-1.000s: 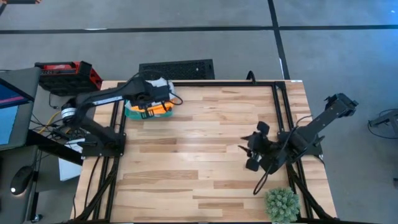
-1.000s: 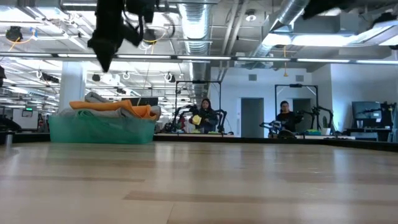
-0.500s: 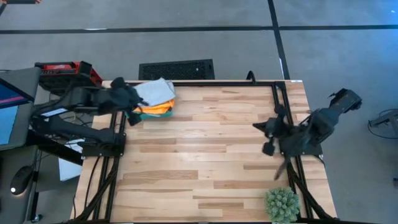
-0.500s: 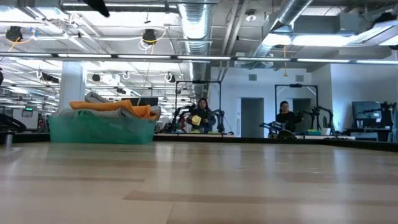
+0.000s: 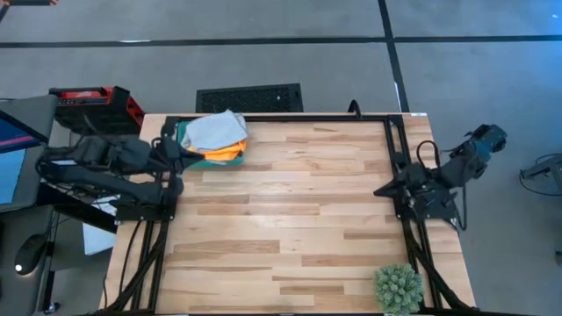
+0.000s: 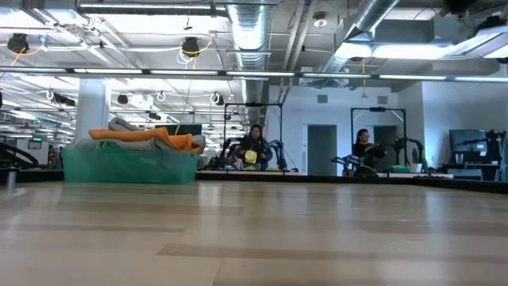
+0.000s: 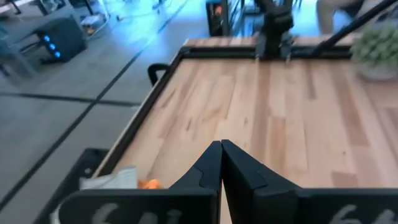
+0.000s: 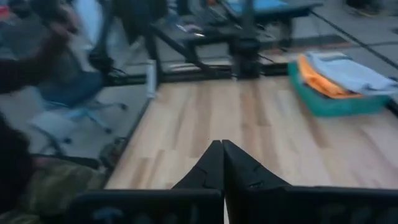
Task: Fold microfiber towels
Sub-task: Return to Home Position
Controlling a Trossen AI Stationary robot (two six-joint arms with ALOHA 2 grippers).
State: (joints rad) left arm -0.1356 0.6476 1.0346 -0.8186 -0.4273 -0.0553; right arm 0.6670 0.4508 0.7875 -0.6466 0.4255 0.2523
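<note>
My left gripper (image 5: 176, 151): fingers together, frame left.
My right gripper (image 5: 380, 190): fingers together, frame right.
Towels (image 5: 217, 132): piled in tray (image 6: 131, 167), upper left.

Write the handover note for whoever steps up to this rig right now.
Grippers: the left gripper is shut on nothing, with its arm folded at the table's left edge beside the bin. The right gripper is shut on nothing, with its arm folded at the right edge.
Things: in the green bin at the far left corner, the grey towel lies on top and the orange towel under it. Anything lower is hidden.
Done: no cloth lies loose on the table.
Left: probably nothing to fold. Count the stack to confirm.
</note>
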